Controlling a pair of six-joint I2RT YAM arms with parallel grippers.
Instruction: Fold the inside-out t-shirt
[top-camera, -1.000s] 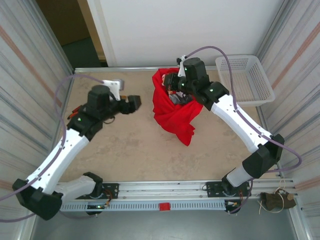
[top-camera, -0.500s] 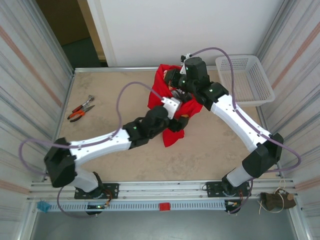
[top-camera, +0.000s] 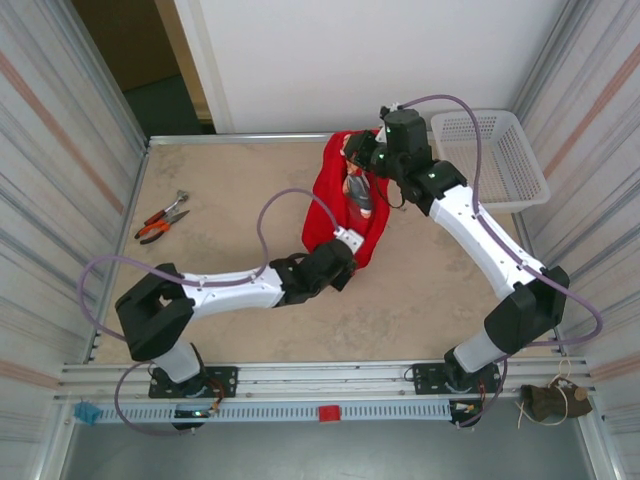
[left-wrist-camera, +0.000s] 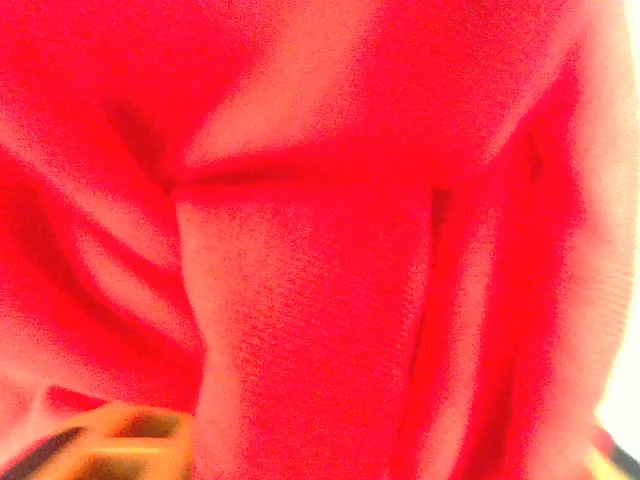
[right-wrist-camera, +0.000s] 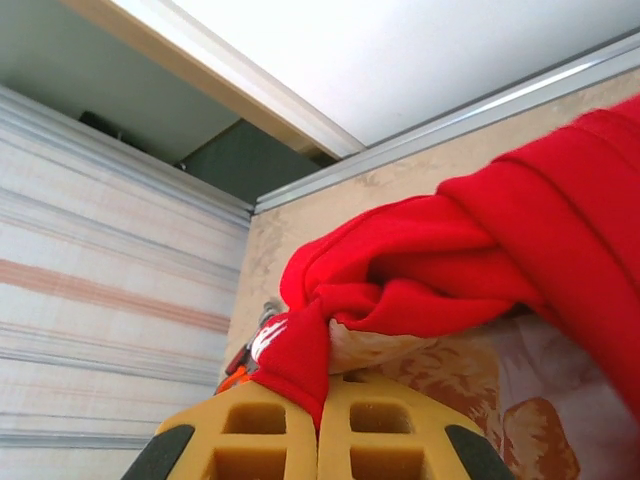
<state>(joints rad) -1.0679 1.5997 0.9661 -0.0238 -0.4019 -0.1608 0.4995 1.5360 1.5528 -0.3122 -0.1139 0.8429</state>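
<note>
Toward twelve o'clock, the inside-out t-shirt (top-camera: 345, 200) hangs bunched from the clenched right gripper (right-wrist-camera: 320, 400); the left gripper (top-camera: 350, 260), partly open, sits at its six o'clock hem, which probably needs pinching and spreading flat next.

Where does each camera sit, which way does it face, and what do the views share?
Top external: above and behind the bases, looking down on the table; both arms reach the shirt.
Left wrist: pressed close to the shirt; its tan jaw tip at the bottom edge.
Right wrist: looks along its jaws, shut on a shirt fold, toward the table's far left corner.
Shared: all three show the shirt.
</note>
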